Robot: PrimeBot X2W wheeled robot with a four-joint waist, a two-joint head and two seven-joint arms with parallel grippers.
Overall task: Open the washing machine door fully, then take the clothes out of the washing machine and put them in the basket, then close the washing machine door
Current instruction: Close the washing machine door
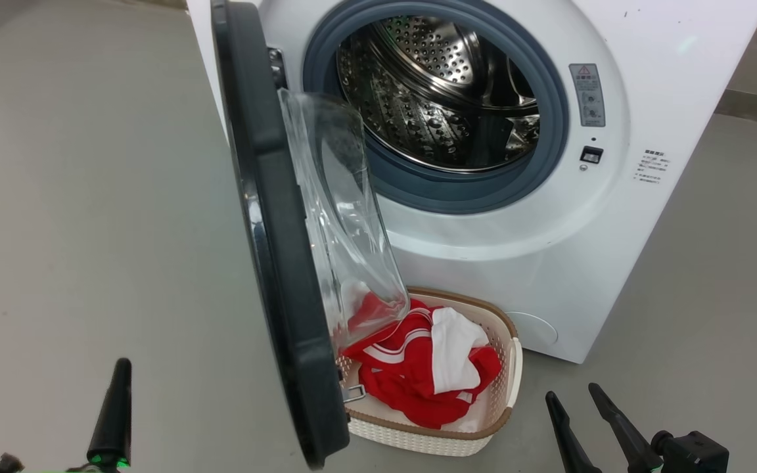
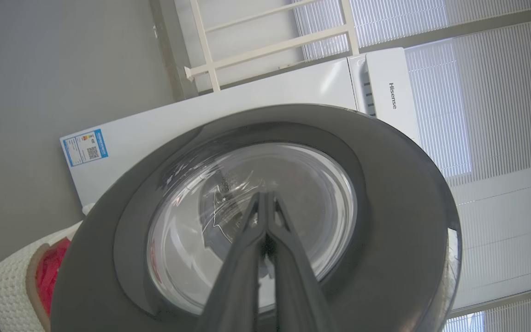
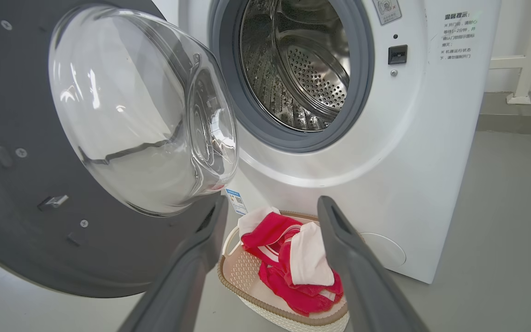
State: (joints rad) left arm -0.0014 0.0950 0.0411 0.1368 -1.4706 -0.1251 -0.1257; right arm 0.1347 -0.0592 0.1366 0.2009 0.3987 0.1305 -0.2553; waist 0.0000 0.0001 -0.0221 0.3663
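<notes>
Head view: washing machine door [image 1: 273, 263] wide open, drum [image 1: 437, 92] looks empty, red clothes [image 1: 418, 374] in basket [image 1: 444, 440] at machine's foot. Left hand [image 2: 265, 196] clenched on nothing, facing door glass; right hand [image 1: 572, 394] released, idle. Remaining: close door.

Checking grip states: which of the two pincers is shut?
The left pincer, closed to a single point and aimed at the washing machine door; the right pincer stands wide open.

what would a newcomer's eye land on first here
The black-rimmed washing machine door stands swung open at centre left of the head view, its glass bowl bulging toward the shiny steel drum behind it. Below, bright red and white clothes lie heaped in the cream basket on the floor before the washing machine.
</notes>
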